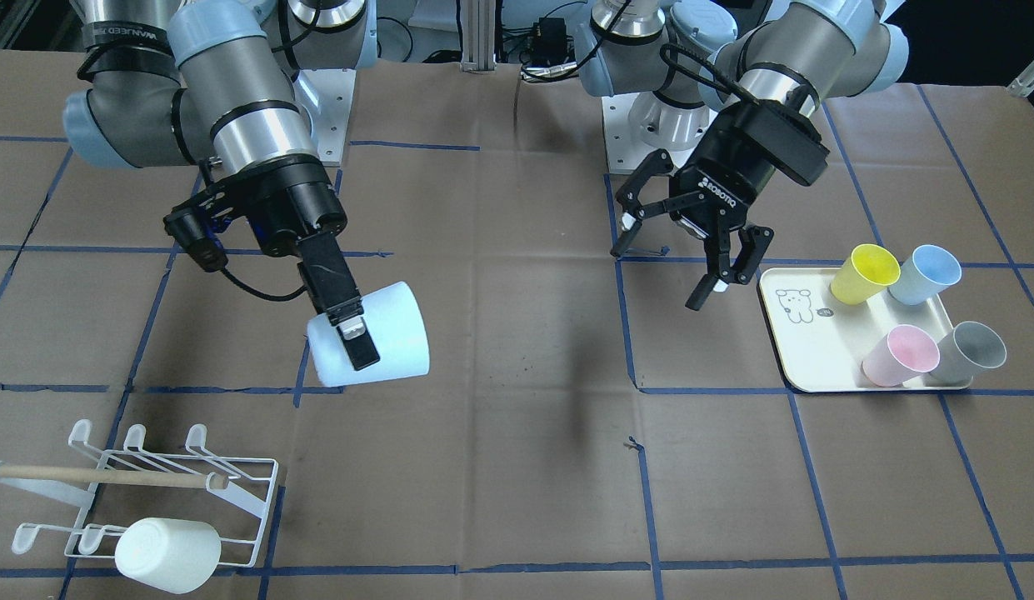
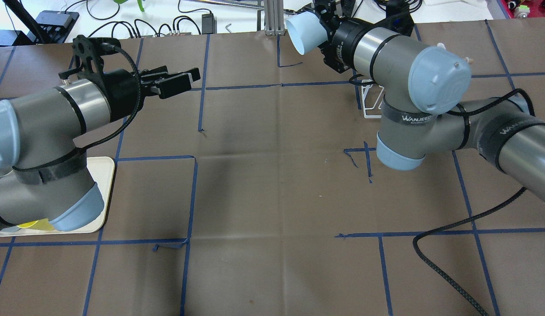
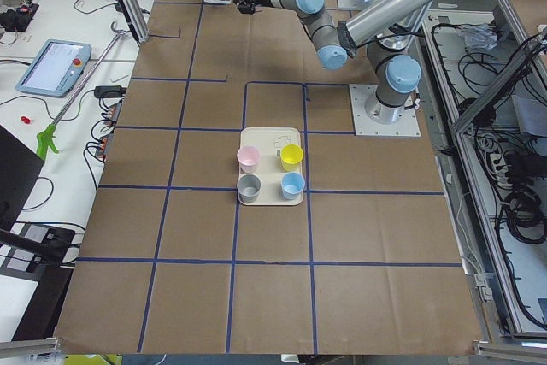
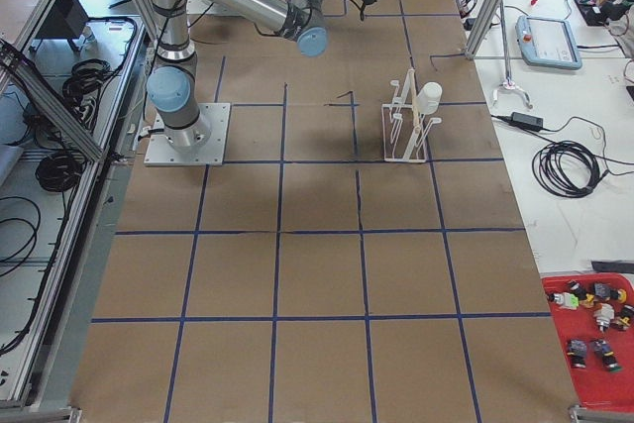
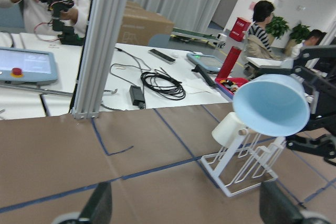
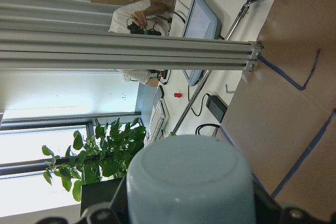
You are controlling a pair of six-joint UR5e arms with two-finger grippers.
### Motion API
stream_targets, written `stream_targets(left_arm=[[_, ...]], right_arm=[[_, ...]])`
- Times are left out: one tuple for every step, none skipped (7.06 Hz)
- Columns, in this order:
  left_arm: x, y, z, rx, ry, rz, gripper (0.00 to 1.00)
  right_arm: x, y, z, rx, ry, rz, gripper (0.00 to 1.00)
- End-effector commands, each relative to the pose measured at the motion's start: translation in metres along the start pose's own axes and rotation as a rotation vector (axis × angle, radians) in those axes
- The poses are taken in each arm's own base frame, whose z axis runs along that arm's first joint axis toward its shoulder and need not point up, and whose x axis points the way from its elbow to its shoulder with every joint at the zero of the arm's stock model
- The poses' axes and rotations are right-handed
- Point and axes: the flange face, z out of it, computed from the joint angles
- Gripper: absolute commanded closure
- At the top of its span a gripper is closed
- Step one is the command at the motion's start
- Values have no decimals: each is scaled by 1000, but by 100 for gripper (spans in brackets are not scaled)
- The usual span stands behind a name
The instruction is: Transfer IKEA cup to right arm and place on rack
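Note:
My right gripper [image 1: 362, 348] is shut on a pale blue cup [image 1: 383, 333] and holds it tilted in the air, above the table and short of the rack. The right wrist view shows the cup's base [image 6: 191, 182] between the jaws. The cup's open mouth [image 5: 270, 103] faces my left wrist camera. My left gripper [image 1: 660, 273] is open and empty, well apart from the cup. The white wire rack [image 1: 133, 492] with a wooden rod stands at the table's edge. It carries one white cup [image 1: 167, 554] on a prong.
A cream tray [image 1: 816, 358] with a bear drawing holds a yellow cup [image 1: 865, 273], a blue cup [image 1: 925, 273], a pink cup [image 1: 900, 354] and a grey cup [image 1: 971, 350], just beside my left gripper. People and equipment stand beyond the table's far edge [image 5: 157, 108].

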Motion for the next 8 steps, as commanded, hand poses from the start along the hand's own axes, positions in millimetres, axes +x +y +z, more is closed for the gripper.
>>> stream_targets(left_arm=[[-18,-22,15,-252,-220,-102,1],[-14,-26,18,-436,-347,-119,1],[-8,-38,10,-598,-436,-131,1],[-1,-49,-6,-746,-480,-176,1],[8,-54,-22,-880,-495,-244,1],[17,-55,-33,-941,-495,-283,1],[21,-50,-32,-954,-501,-300,1],[28,-47,-30,-961,-516,-273,0]], right_arm=[[6,-72,5,107,10,-190,87],[17,-100,4,180,4,-318,89],[32,-124,4,269,3,-498,89],[46,-144,3,311,26,-638,89],[52,-164,-1,335,77,-789,89],[58,-183,-8,354,132,-932,89],[65,-203,-13,369,225,-1045,89],[67,-223,-17,390,314,-1143,89]])
